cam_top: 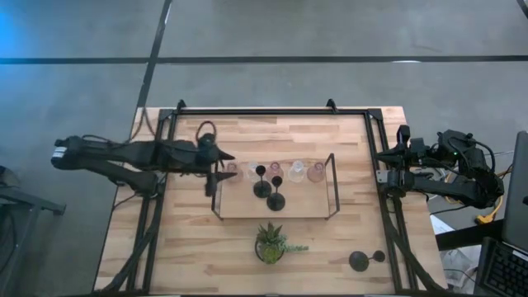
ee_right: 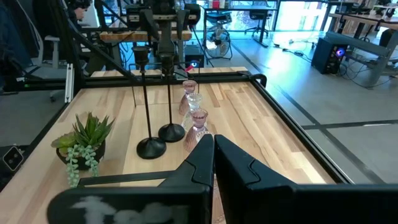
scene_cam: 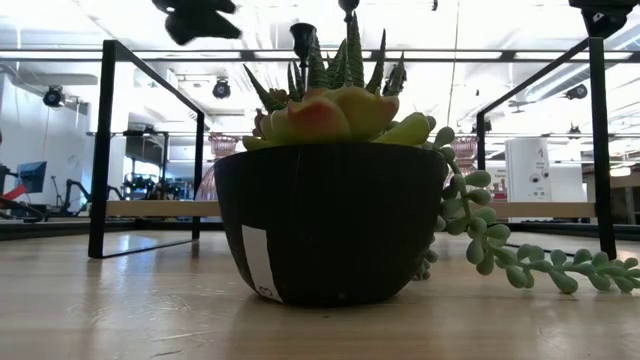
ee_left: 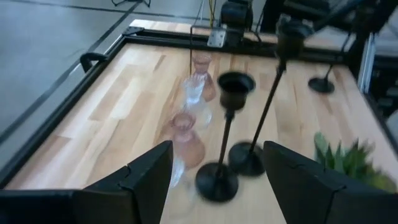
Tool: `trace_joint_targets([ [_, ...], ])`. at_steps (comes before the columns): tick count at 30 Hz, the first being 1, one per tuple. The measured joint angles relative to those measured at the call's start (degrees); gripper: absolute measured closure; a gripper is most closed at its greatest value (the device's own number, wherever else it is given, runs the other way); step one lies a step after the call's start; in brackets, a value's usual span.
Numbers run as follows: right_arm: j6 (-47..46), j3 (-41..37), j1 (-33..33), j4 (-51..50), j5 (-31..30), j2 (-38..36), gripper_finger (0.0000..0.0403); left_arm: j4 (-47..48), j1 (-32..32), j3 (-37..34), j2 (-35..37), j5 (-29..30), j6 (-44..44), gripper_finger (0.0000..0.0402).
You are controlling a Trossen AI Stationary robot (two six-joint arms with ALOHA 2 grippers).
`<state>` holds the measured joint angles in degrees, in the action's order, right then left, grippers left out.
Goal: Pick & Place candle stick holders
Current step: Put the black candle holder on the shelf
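Note:
Two black thin-stemmed candle stick holders stand on their round bases in the wooden tray. Beside them is a row of small pink and clear glass holders. A third black holder is on the bare table at the front right. My left gripper is open over the tray's left end. In the left wrist view its fingers frame the nearest black holder and a pink glass one and touch nothing. My right gripper is shut and empty at the table's right edge.
A small green potted plant stands in front of the tray and fills the low view. The tray's black wire frame rises around the holders. A black rail frame runs along the table's edges.

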<state>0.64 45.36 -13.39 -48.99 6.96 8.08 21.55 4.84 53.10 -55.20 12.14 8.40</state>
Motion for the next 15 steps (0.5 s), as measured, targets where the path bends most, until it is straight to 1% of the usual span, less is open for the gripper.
trace_joint_targets([
  [2,0.0,0.0,0.0,0.0,0.0,0.0,0.0394,4.2,0.0,0.0,3.2,0.0,-2.5,0.0149],
  [9,0.0,0.0,0.0,0.0,0.0,0.0,0.0394,14.7,0.0,0.0,13.3,-0.2,-3.0,0.0149],
  [13,0.0,0.0,0.0,0.0,0.0,0.0,0.0394,18.0,0.0,-1.3,17.0,-0.3,-3.2,0.0155],
  [15,0.0,0.0,0.0,0.0,0.0,0.0,0.0394,18.0,0.0,-3.3,18.8,-0.3,-5.4,0.0166],
])
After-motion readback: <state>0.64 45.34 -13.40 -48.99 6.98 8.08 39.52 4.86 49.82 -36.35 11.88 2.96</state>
